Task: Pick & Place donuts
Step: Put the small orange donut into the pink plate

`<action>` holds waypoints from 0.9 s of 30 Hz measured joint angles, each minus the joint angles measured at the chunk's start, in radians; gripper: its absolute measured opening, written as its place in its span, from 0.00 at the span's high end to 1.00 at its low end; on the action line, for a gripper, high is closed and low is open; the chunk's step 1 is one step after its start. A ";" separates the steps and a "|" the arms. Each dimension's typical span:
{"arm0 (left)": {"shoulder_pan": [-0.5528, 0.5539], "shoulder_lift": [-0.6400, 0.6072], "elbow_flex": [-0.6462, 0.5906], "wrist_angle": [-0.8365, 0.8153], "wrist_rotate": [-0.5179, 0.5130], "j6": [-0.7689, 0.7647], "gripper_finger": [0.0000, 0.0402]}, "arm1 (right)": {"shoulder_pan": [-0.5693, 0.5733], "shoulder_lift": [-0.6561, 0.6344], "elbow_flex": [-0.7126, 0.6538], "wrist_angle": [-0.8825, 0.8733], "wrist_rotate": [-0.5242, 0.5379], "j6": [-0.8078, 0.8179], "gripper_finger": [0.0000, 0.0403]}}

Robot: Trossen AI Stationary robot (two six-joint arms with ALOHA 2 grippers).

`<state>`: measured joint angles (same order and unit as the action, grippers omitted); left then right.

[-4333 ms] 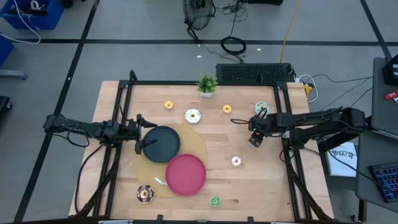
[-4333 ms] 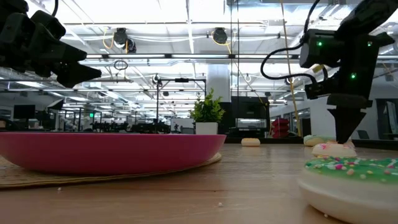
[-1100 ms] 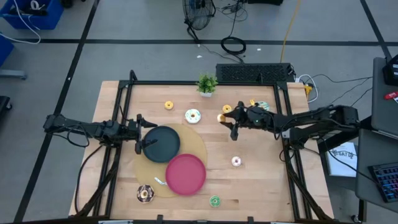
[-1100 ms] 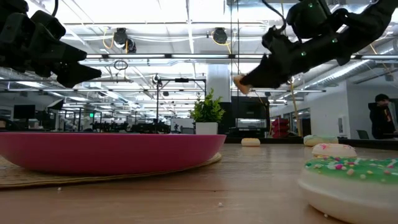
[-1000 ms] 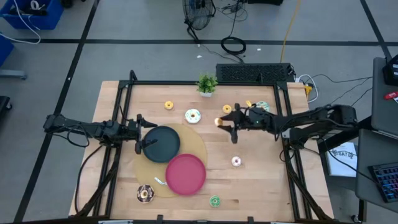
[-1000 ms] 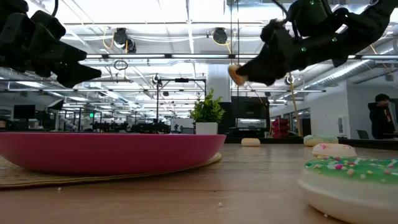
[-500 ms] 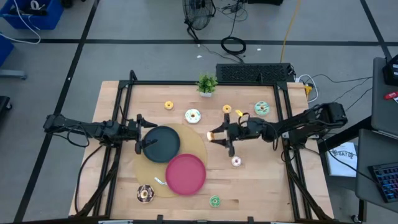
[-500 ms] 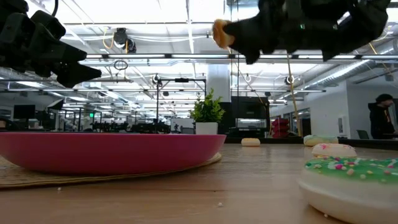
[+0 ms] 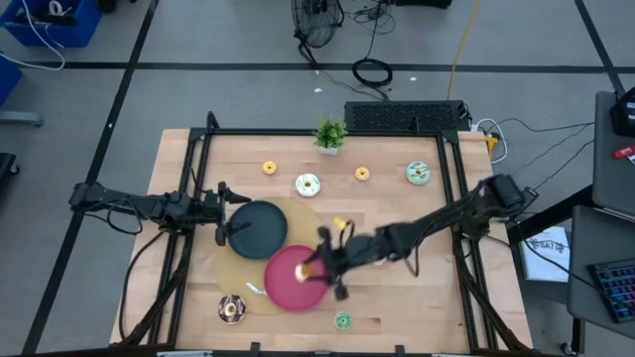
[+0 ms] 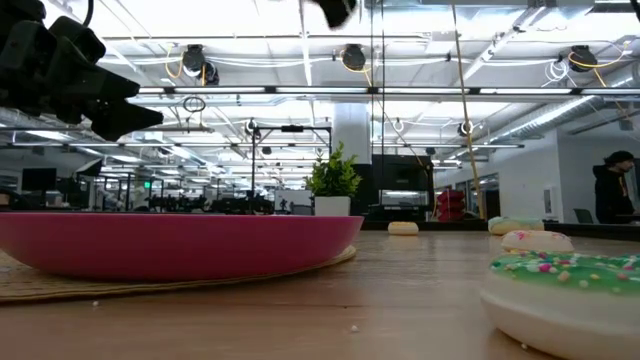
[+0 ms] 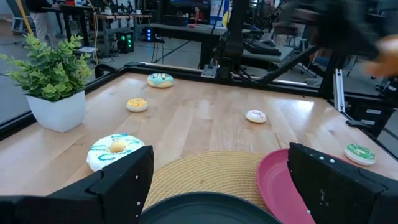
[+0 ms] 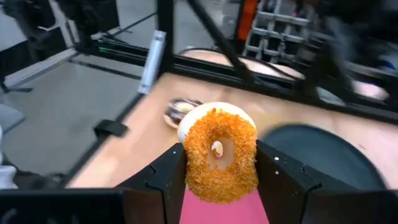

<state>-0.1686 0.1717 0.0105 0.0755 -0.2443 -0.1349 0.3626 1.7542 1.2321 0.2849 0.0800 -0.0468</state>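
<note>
My right gripper (image 9: pixel 316 266) reaches across the table and hovers over the pink plate (image 9: pixel 286 288), shut on an orange-crumbed donut (image 12: pixel 219 155). My left gripper (image 9: pixel 224 214) waits open above the dark plate (image 9: pixel 260 230). Both plates lie on a round woven mat (image 9: pixel 319 236). Loose donuts rest flat on the table: yellow (image 9: pixel 269 168), white with blue icing (image 9: pixel 308 184), mint (image 9: pixel 418 174), chocolate (image 9: pixel 231 309) and green (image 9: pixel 342 320). A pink-white one (image 11: pixel 255 116) shows in the left wrist view. My right gripper pinches the orange donut between its two fingers (image 12: pixel 168 177), which sit on opposite outer sides of the ring (image 12: pixel 190 163). The ring stands on edge with its hole facing the wrist camera. It is lifted clear above the pink plate (image 12: pixel 205 211).
A small potted plant (image 9: pixel 330 134) stands at the far edge. The black frame rails (image 9: pixel 198 178) run along the table's left and right sides. In the low view the green donut (image 10: pixel 565 290) lies close to the camera, on bare wood to the right of the pink plate.
My right gripper has carried the orange donut from the far right part of the table toward the near left, and now stands over the pink plate. It has stayed shut on the donut and has left the top of the low view. The left arm has kept still.
</note>
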 joint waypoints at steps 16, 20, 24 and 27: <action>0.000 0.000 0.000 0.003 0.000 0.000 0.09 | 0.055 0.373 0.300 -0.248 0.133 0.021 0.60; 0.000 0.000 0.000 0.003 0.000 0.000 0.09 | 0.035 0.397 0.300 -0.317 0.134 0.076 0.60; 0.000 0.000 0.000 0.004 0.000 0.000 0.09 | 0.025 0.399 0.300 -0.412 0.134 0.144 0.60; 0.000 0.000 0.000 0.004 0.001 0.000 0.09 | 0.022 0.397 0.300 -0.459 0.180 0.185 0.60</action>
<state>-0.1685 0.1719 0.0105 0.0792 -0.2436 -0.1349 0.3845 2.1510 1.5322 -0.1743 0.2597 0.1380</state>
